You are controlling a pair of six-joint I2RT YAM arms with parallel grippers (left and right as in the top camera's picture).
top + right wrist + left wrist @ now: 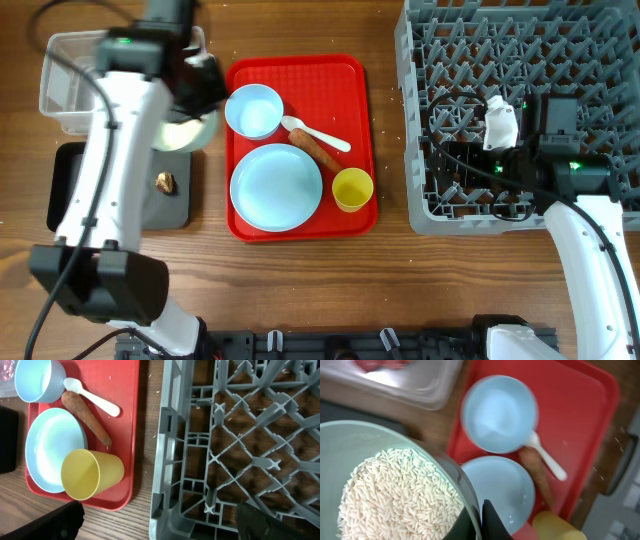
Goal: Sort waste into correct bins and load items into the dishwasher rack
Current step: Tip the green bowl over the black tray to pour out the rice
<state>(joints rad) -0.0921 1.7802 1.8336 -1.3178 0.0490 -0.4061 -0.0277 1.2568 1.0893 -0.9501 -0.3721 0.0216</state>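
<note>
Rice [395, 495] lies heaped in a pale green bowl [350, 445], which the left gripper [481, 521] holds clamped by the rim, one finger inside the wall and one outside.

The grains are loose and light and would likely spill at any tilt. The bowl looks stiff and smooth, so a rim pinch may let it swivel under the off-centre load; it is best kept level until it is over a bin.

At far left stands the clear tub [70, 75], with the black tray [70, 190] nearer the robot and a brown scrap [165, 182] lying in the tray. The bowl hangs over the tray's far right corner, just beside the tub, with the grip on its right-hand rim.

Next comes the red tray [350, 90], carrying an empty bowl [253, 110], a spoon [318, 136], a stick [315, 150] touching the spoon, a plate [275, 187] and a cup [352, 189].

At right is the rack [420, 150]. Above it hovers the right gripper [500, 125], its jaws spread wide and holding nothing, well apart from the bowl.
</note>
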